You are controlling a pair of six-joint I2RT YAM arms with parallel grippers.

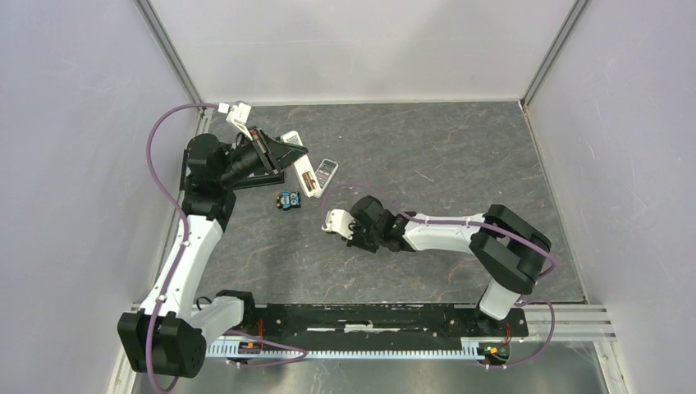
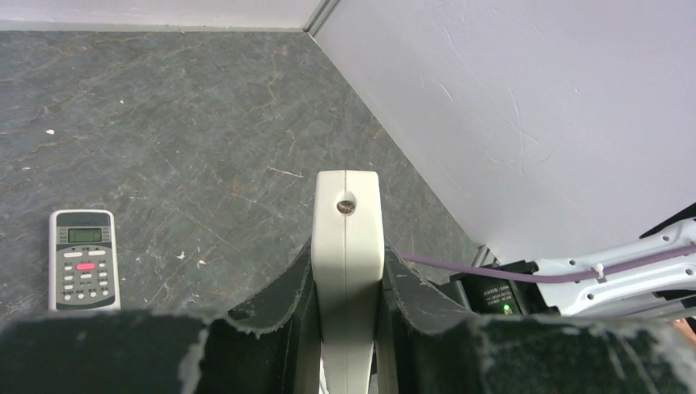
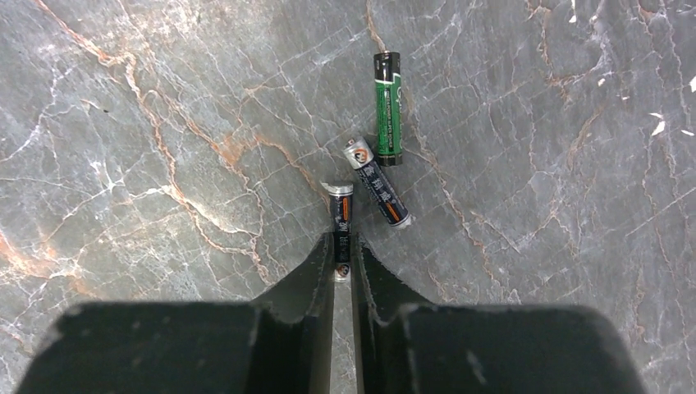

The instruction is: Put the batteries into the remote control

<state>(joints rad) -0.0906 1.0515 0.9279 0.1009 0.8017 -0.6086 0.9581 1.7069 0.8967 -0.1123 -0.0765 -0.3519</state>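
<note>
My left gripper [image 2: 348, 267] is shut on the white remote control [image 2: 349, 205], holding it flat above the table. In the top view that remote control [image 1: 306, 176] sticks out of the left gripper [image 1: 281, 154] at the back left. Three batteries lie on the stone table. One is green [image 3: 387, 107], and a dark one with orange marks [image 3: 377, 193] lies beside it. My right gripper [image 3: 342, 256] is closing at the near end of the third, dark battery [image 3: 342, 217], which lies flat. In the top view the right gripper [image 1: 332, 222] hides the batteries.
A second, grey remote [image 2: 84, 259] with a small screen lies face up on the table [image 1: 427, 164], just right of the held one [image 1: 327, 171]. A small blue and black object [image 1: 287, 200] sits below the left gripper. White walls enclose the table.
</note>
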